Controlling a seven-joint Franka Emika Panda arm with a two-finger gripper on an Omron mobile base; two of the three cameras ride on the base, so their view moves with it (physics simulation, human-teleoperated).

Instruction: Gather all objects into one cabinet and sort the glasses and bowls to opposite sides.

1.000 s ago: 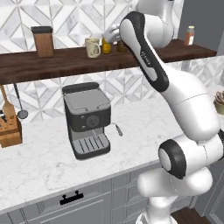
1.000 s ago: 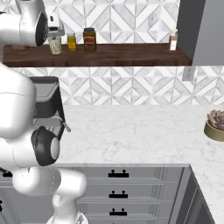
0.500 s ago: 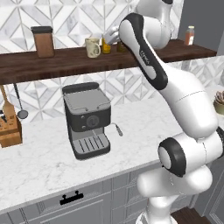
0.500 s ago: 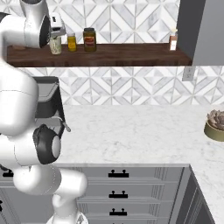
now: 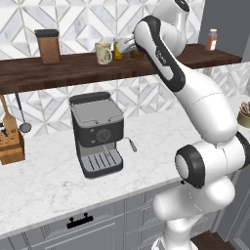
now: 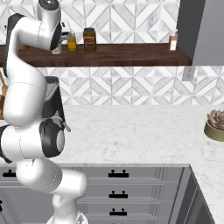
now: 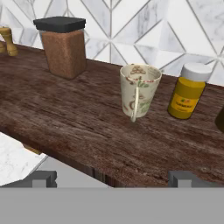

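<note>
Cream mug (image 7: 139, 90) stands upright on the dark wooden shelf (image 7: 65, 118), handle toward the camera, between a brown canister (image 7: 64, 46) and a yellow jar (image 7: 188, 91); the gripper (image 7: 113, 178) hovers short of it, fingers spread wide, empty.

Shelf: brown canister (image 7: 64, 46), yellow jar (image 7: 187, 91) upright on dark wooden shelf (image 7: 65, 118).
Counter: espresso machine (image 5: 95, 132), knife block (image 5: 10, 146).
</note>
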